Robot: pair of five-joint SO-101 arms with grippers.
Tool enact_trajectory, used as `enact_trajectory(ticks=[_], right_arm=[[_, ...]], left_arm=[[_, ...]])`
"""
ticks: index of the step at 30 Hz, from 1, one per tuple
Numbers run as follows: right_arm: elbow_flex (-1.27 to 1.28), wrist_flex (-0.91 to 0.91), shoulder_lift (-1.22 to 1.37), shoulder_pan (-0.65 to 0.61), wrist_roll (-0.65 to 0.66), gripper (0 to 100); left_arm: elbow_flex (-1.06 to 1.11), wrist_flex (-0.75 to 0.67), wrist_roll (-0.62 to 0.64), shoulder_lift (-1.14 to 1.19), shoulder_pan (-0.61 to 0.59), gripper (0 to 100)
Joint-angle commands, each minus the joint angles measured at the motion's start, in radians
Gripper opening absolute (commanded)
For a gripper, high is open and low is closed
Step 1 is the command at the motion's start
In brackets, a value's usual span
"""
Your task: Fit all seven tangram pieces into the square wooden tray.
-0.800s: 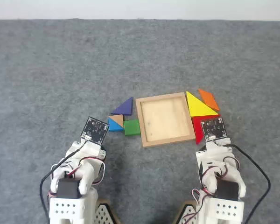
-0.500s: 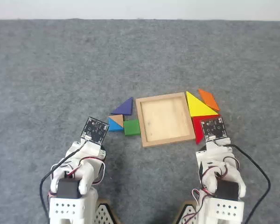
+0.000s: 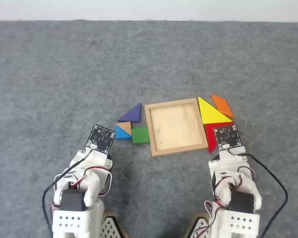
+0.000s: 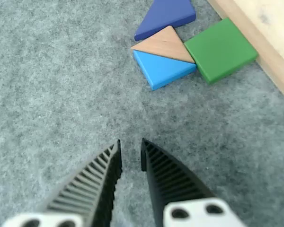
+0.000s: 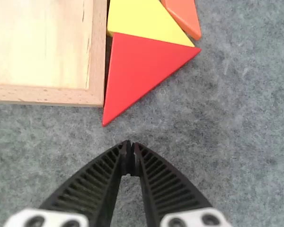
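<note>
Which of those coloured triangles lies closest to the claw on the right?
The red triangle, just ahead of the right claw; the yellow triangle lies beyond it, the rest across the tray.

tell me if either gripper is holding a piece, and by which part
Nothing is held. The left gripper hangs slightly open over bare carpet; the right gripper is shut on nothing, short of the red triangle.

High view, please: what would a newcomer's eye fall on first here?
The empty wooden tray sits mid-table on the grey mat. Bright pieces flank it: a yellow triangle, red triangle and orange parallelogram on one side, a green square, blue triangle, tan triangle and dark blue triangle on the other.
</note>
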Motion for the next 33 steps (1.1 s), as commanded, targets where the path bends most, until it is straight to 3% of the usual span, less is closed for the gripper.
enact_trajectory(ticks=[1,3,7,12,20,25,33], right_arm=[[0.008,-0.007,-0.021,-0.018,-0.002,0.9],[-0.002,-0.064,-0.021,-0.016,0.011,0.9],[-0.023,-0.114,-0.018,0.001,0.169,0.9],[-0.163,-0.013,-0.016,0.044,0.138,4.6],[-0.273,0.048,0.016,-0.028,0.051,5.5],[-0.385,-0.008,0.262,-0.038,0.04,5.5],[-0.789,-0.102,0.941,-0.042,-0.087,5.5]], left_arm=[[-0.01,0.006,0.005,-0.023,0.005,6],[-0.01,0.006,0.005,-0.023,0.005,6],[-0.01,0.006,0.005,-0.023,0.005,6],[-0.01,0.006,0.005,-0.023,0.005,6],[-0.01,0.006,0.005,-0.023,0.005,6],[-0.01,0.006,0.005,-0.023,0.005,6],[-0.01,0.006,0.005,-0.023,0.005,6]])
